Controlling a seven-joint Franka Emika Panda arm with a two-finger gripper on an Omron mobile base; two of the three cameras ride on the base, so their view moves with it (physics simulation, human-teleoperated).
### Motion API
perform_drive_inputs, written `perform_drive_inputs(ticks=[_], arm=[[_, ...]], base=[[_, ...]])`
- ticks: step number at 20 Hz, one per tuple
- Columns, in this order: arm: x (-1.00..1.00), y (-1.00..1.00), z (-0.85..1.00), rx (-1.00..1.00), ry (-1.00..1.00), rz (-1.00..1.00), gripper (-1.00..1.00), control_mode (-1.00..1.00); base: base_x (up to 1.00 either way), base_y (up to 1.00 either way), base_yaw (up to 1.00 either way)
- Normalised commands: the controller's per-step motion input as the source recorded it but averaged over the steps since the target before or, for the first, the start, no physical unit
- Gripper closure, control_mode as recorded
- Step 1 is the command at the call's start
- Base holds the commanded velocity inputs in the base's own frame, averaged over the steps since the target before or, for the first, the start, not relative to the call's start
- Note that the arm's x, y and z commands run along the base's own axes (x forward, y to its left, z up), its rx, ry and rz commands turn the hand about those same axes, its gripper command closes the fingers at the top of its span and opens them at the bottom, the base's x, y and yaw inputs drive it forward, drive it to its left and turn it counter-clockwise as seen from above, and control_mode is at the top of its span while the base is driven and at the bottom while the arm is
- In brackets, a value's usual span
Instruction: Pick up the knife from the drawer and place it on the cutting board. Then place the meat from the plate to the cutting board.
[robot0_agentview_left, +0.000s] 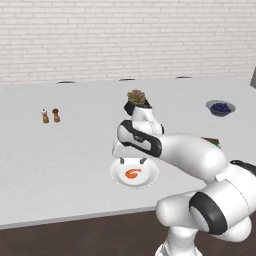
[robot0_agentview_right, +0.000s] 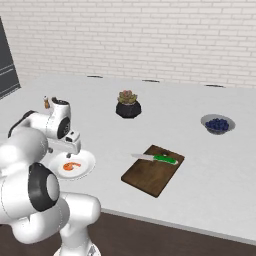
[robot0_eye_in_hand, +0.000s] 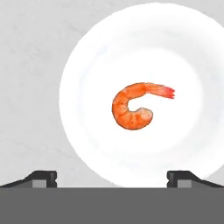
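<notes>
Gripper (robot0_agentview_left: 132, 161) hovers directly above the plate (robot0_agentview_left: 118, 176), fingers spread apart, empty. Shrimp (robot0_eye_in_hand: 132, 106) lies centred on the plate below it. Knife (robot0_agentview_right: 159, 159) rests on the cutting board (robot0_agentview_right: 150, 176), well to the gripper's right on the desk (robot0_agentview_left: 60, 155).

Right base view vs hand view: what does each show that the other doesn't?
Right base alone: knife lying on the cutting board, a potted succulent and a bowl of blueberries. Hand view alone: the curled meat close up, its tail fanned, framed by the open pincer. Both: the meat on the white plate on the counter.
</notes>
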Motion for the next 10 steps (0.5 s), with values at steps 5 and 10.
perform_drive_inputs(ticks=[5, 10], arm=[[0.08, 0.00, -0.31, -0.02, 0.09, -0.18, -1.00, -1.00], [0.36, 0.00, -0.31, -0.08, 0.04, -0.07, -1.00, -1.00]], base=[[0.00, 0.00, 0.00], [0.00, 0.00, 0.00]])
